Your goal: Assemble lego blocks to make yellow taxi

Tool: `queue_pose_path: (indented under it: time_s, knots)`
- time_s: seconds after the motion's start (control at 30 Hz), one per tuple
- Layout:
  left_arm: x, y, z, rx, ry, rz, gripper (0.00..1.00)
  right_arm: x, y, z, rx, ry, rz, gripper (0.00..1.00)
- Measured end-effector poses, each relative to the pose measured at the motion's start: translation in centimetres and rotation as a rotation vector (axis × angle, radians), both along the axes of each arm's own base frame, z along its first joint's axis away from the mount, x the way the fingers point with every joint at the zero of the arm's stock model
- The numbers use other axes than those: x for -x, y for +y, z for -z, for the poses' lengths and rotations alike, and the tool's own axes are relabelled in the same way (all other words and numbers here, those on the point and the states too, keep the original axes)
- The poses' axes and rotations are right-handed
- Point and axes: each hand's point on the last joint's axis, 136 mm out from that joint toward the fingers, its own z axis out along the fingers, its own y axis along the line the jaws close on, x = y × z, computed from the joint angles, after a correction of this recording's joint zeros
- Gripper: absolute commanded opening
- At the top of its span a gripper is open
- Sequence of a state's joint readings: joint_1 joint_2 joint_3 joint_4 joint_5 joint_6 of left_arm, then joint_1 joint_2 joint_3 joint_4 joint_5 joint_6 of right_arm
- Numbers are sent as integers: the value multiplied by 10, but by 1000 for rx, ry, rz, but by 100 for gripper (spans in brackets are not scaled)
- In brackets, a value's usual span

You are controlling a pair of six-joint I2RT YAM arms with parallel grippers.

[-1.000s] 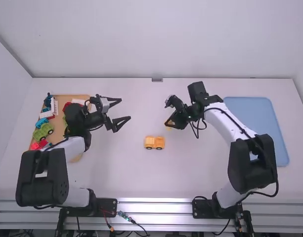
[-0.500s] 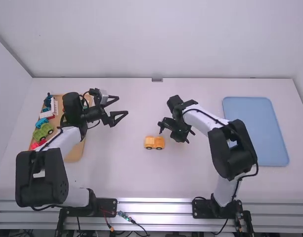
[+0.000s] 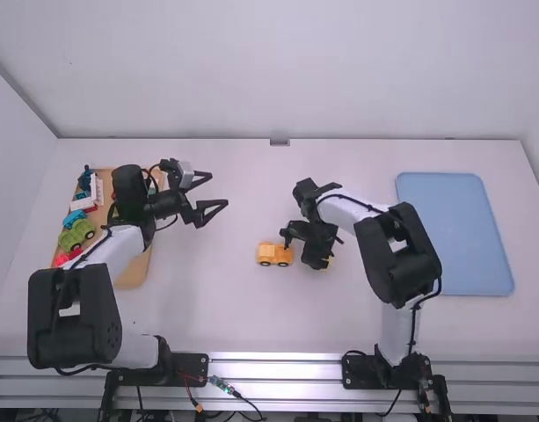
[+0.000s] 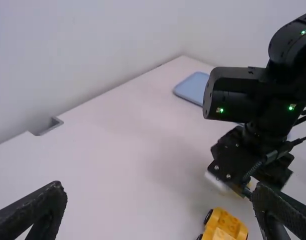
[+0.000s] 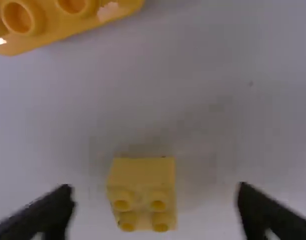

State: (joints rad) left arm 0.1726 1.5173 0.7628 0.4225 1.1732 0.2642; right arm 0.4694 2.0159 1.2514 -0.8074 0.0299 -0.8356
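Apparently just after release of block (image 5: pixel 143 175) right of car (image 3: pixel 274 255), with left gripper (image 3: pixel 219 188) and right gripper (image 5: pixel 153 191) spread apart; next, probably to clamp, lift and stack.

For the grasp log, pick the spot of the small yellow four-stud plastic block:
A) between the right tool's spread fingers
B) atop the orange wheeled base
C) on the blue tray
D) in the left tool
A: the block shows between the parted fingers of the right tool, a gap on each side.
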Motion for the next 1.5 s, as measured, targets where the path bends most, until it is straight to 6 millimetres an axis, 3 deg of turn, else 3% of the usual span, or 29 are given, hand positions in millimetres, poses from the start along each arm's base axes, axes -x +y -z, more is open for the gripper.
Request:
queue_pose_path:
  time_s: [0.2,0.3,0.37,0.53,0.57,0.67,0.77,0.87,0.93,1.03,1.23,1.4,1.5]
  knots:
    - [-1,0,-2,-4,-15,0,99,-12,4,-1,-12,-48,-6,99]
    - [-2,1,-5,-10,-44,0,99,-17,8,-13,-35,-78,-6,98]
    - [-5,2,-7,-20,-62,-13,99,-21,12,-30,-70,-119,-5,99]
    - [-21,16,1,-37,-1,-143,99,-45,31,-111,-282,-363,-15,99]
    - [-25,21,4,-33,30,-184,99,-49,30,-137,-373,-453,-18,99]
    - [-26,22,7,-41,38,-193,99,-45,25,-162,-512,-550,-43,99]
    - [-18,14,8,-67,-8,-125,99,-36,16,-153,-620,-587,-54,99]
    - [-3,6,17,-112,-52,-29,99,-13,5,-108,-680,-525,-32,99]
    - [6,2,27,-151,-77,20,99,-3,5,-92,-715,-512,-35,99]
    - [19,-6,37,-202,-131,89,99,4,10,-84,-777,-527,-61,99]
    - [52,-40,58,-289,-312,279,99,18,18,-74,-855,-572,-136,99]
    - [62,-65,61,-315,-432,366,99,35,9,-58,-886,-577,-146,99]
    - [63,-73,65,-308,-469,399,99,35,2,-55,-905,-588,-144,99]
